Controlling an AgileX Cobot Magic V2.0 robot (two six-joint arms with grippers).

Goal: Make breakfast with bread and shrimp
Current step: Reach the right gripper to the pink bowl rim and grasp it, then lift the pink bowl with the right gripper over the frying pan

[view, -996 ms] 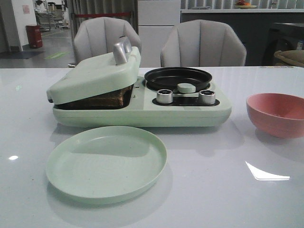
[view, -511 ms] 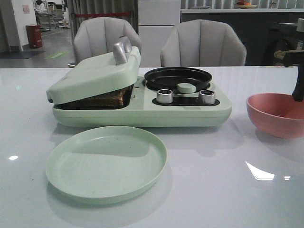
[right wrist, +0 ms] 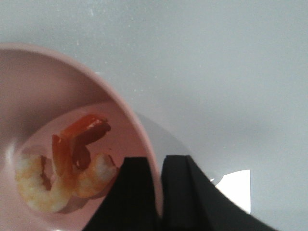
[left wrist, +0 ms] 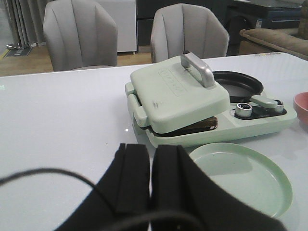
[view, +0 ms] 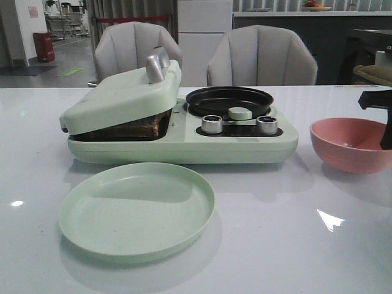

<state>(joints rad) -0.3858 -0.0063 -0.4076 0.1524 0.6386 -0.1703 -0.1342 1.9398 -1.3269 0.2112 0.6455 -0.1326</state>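
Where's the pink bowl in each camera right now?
Front: pink bowl at far right of the table, right gripper on its rim.
Left wrist: only a sliver at the right edge.
Right wrist: fills the left side, shrimp inside.
Shared landmark: bowl rim.

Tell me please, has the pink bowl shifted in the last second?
Yes. The pink bowl has slid left toward the breakfast maker, with the right end effector clamped on its rim.

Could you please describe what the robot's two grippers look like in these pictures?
Both grippers are matte black. The left gripper has two broad, flat-faced fingers with rounded upper edges, widening toward the base, and a thin black cable looping across in front of them. The right gripper has similar plain black fingers with squared tips. In the front view it shows only as a dark shape at the edge. No markings are visible.
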